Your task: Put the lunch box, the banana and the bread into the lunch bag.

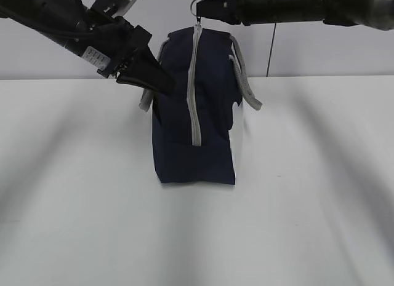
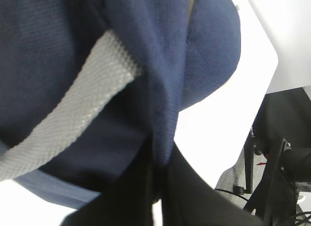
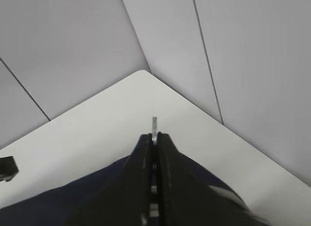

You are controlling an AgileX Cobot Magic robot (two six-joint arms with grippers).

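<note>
1. Fabric of the lunch bag [image 1: 212, 101] is pinched by the left gripper [image 1: 161, 84], whose black fingers [image 2: 141, 192] are squeezed together on a dark blue fold at the bag's upper side.
2. A grey handle [image 2: 73, 119] hangs just beside those fingers, touching the blue cloth next to them.
3. The right gripper [image 1: 202, 9] is up at the very top of the bag. Its two fingers [image 3: 167, 182] are pressed together on the ring zip pull [image 1: 196, 4].
4. The little metal ring [image 3: 154, 125] pokes out just past the fingertips in the right wrist view.
5. The grey zipper [image 1: 194, 83] runs down from the fingers along the end of the bag, and it looks zipped shut.
6. The bag stands upright on the white table [image 1: 308, 194], below both grippers and between them.
7. A second grey handle [image 1: 245, 80] hangs on the bag's other side, below the right fingers.
</note>
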